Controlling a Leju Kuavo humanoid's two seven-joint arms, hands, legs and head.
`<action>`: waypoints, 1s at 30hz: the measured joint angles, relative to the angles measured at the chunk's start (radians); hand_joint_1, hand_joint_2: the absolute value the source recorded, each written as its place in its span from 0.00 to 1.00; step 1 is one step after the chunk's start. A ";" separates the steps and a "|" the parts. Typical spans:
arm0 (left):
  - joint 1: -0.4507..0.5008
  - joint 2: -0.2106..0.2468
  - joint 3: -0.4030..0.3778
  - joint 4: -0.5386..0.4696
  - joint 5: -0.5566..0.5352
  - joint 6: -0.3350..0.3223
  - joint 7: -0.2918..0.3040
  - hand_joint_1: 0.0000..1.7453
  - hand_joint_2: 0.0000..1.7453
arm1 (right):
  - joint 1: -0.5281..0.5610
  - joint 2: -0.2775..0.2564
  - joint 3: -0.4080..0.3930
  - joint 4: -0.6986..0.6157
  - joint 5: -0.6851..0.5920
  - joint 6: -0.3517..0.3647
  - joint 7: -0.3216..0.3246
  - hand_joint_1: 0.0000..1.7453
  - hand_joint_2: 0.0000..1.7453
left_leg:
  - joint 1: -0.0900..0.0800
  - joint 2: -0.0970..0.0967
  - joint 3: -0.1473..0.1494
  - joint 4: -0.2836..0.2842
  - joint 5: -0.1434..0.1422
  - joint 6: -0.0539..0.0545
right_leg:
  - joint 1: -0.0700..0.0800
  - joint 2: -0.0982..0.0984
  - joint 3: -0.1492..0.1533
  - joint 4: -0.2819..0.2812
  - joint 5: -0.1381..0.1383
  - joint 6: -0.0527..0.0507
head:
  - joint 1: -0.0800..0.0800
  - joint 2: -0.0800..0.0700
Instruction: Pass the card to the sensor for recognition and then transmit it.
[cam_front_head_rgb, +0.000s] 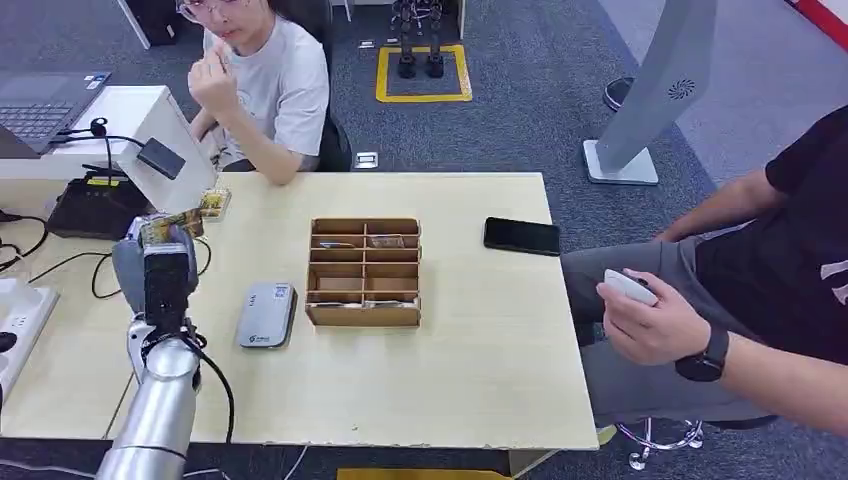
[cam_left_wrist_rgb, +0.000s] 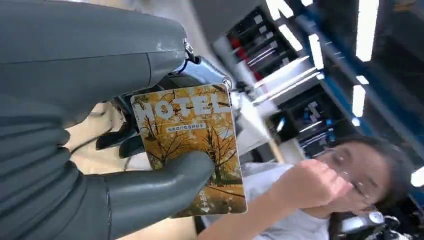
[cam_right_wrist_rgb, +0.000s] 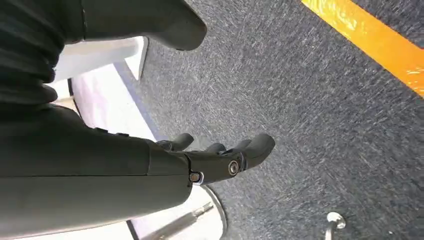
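The left arm (cam_front_head_rgb: 155, 415) is a silver tube with a black cable looping along it. Both the left hand (cam_front_head_rgb: 160, 262) and right hand (cam_right_wrist_rgb: 220, 157) have grey ribbed covers, thick grey thumbs and darker fingers with small silver screws

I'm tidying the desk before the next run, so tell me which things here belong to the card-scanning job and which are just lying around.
Part of the job:
- hotel card, held in the left hand
- grey card reader on the table
- divided cardboard box, some slots holding cards

Just lying about:
- black phone
- laptop
- power strip
- white object in a seated person's hand
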 joint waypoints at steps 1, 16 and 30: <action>-0.010 0.005 -0.009 0.000 -0.032 0.008 0.004 1.00 1.00 | -0.002 0.000 0.001 -0.001 0.000 0.000 -0.002 0.00 1.00 | 0.000 0.000 0.000 0.000 0.000 0.000 | 0.000 0.000 0.000 0.000 0.000 0.000 | 0.000 0.000; -0.034 0.027 -0.063 0.000 -0.142 0.021 0.022 1.00 1.00 | -0.004 0.000 0.001 -0.004 -0.006 -0.002 -0.003 0.00 1.00 | 0.000 0.000 0.000 0.000 0.000 0.000 | 0.000 0.001 0.000 0.000 0.000 0.000 | 0.000 0.000; -0.028 0.027 -0.076 0.000 -0.142 0.009 0.022 0.00 1.00 | -0.003 0.000 0.001 -0.004 -0.007 -0.001 -0.009 0.00 1.00 | 0.000 0.000 0.000 0.000 0.000 0.000 | 0.000 0.001 -0.001 0.000 0.000 0.000 | 0.000 0.000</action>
